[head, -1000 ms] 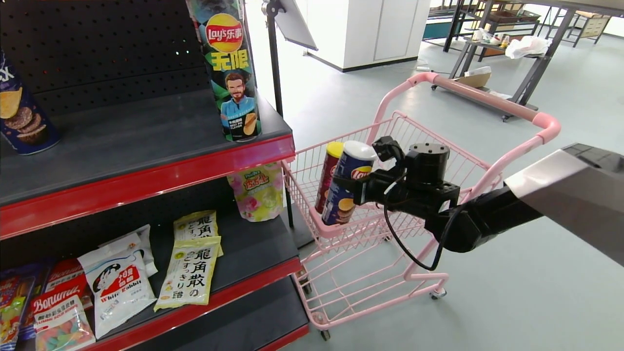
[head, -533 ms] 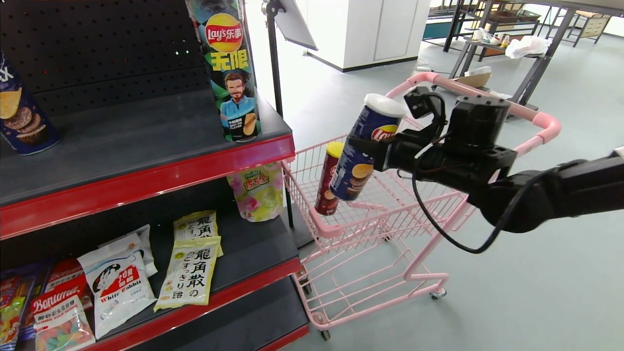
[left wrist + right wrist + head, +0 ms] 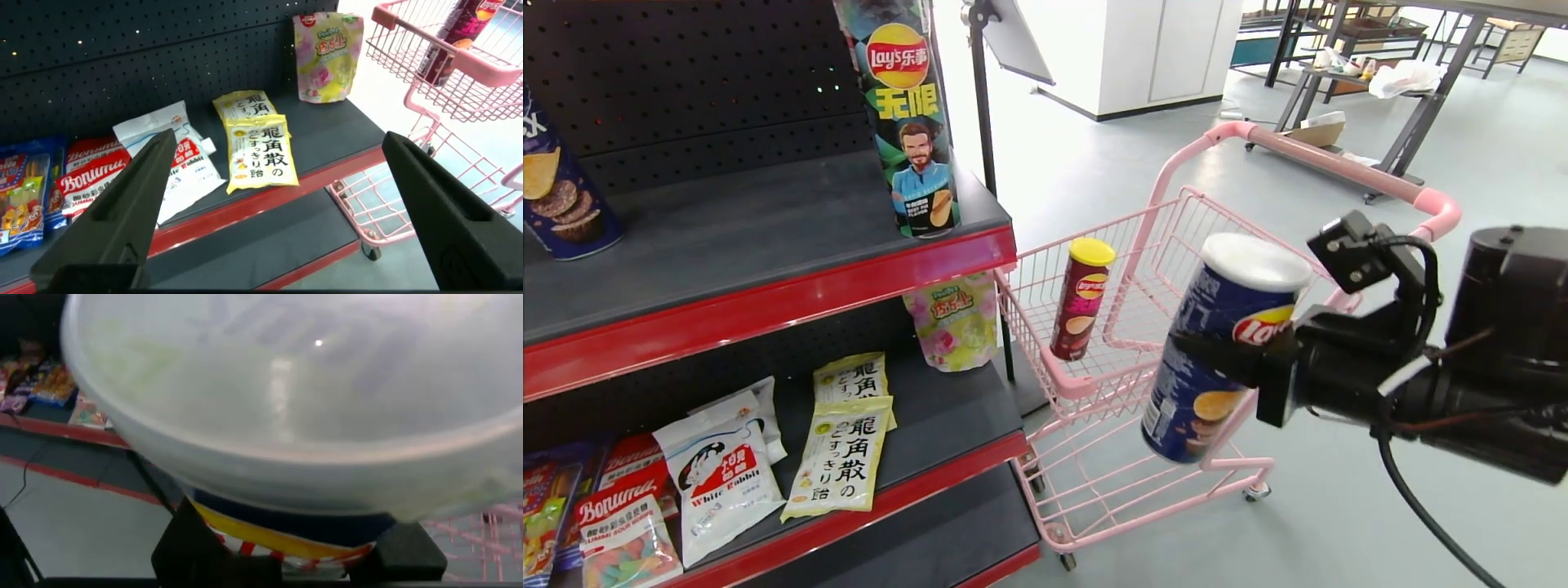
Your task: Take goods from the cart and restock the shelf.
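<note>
**A:** What was the right pincer (image 3: 1262,371) doing?

**B:** It was clamped on the blue can (image 3: 1221,351), gripping the side wall about mid-height. The can was tilted with its white lid (image 3: 1255,260) up. In the wrist view the lid (image 3: 286,400) sat right at the camera, with both fingers (image 3: 192,547) pressed on the can below it.

**A:** Where was the can?

**B:** It was in the air, on the near side of the cart (image 3: 1086,384) and well apart from the shelf (image 3: 727,237).

**A:** And the left pincer (image 3: 278,220)?

**B:** Its fingers were wide apart and held nothing. It was facing the lower shelf tier (image 3: 327,155).

**A:** Anything in the cart?

**B:** One red can (image 3: 1081,299) with a yellow lid stood in the basket's shelf-side corner, leaning a little. The left wrist view showed it too (image 3: 454,33).

**A:** What was on the shelf?

**B:** On the top tier, a tall green can (image 3: 907,122) stood upright at the cart-side end, near the front edge. Another blue can (image 3: 560,196) stood at the far left. On the lower tier, two yellow packets (image 3: 845,445) lay flat and overlapping. A white bag (image 3: 723,482) was just beside them, and a pink bag (image 3: 953,320) stood upright at the cart end.
</note>
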Robot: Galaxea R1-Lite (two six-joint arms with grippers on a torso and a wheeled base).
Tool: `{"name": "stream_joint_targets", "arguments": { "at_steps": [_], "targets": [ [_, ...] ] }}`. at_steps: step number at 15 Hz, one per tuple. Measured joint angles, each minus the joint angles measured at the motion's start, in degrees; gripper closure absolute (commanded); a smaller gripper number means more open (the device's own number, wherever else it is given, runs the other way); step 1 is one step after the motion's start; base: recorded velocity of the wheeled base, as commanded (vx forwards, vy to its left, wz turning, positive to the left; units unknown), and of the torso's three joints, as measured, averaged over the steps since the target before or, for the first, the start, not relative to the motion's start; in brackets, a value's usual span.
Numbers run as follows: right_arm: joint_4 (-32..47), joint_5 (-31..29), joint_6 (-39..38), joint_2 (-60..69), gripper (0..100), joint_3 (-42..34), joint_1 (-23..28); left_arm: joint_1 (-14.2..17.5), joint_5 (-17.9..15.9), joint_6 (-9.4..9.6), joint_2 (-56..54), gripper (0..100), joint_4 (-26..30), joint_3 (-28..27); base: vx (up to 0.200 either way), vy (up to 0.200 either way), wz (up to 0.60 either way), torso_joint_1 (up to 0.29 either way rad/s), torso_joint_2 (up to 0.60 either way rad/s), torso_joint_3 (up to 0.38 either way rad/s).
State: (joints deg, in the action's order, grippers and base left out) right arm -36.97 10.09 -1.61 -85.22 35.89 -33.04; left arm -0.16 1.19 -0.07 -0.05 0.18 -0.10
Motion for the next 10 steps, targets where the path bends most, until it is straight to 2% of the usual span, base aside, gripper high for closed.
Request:
{"name": "stream_joint_targets", "arguments": {
  "at_steps": [2, 7, 10],
  "targets": [
    [-0.22, 0.09, -0.20, 2.38, 100, -3.60, -0.76, 0.02, 0.02, 0.00, 0.00, 0, -0.02, 0.00, 0.000, 0.000, 0.00, 0.000, 0.00, 0.000],
    [-0.50, -1.97, 2.07, 3.19, 100, -5.41, -1.06, 0.00, 0.02, 0.02, 0.00, 0, 0.02, 0.00, 0.000, 0.000, 0.00, 0.008, -0.02, -0.013],
    [-0.50, -1.87, 2.07, 4.38, 100, -7.06, -1.06, 0.00, 0.00, 0.00, 0.00, 0, -0.02, 0.02, 0.000, 0.000, 0.00, 0.128, -0.38, -0.246]
  ]
}}
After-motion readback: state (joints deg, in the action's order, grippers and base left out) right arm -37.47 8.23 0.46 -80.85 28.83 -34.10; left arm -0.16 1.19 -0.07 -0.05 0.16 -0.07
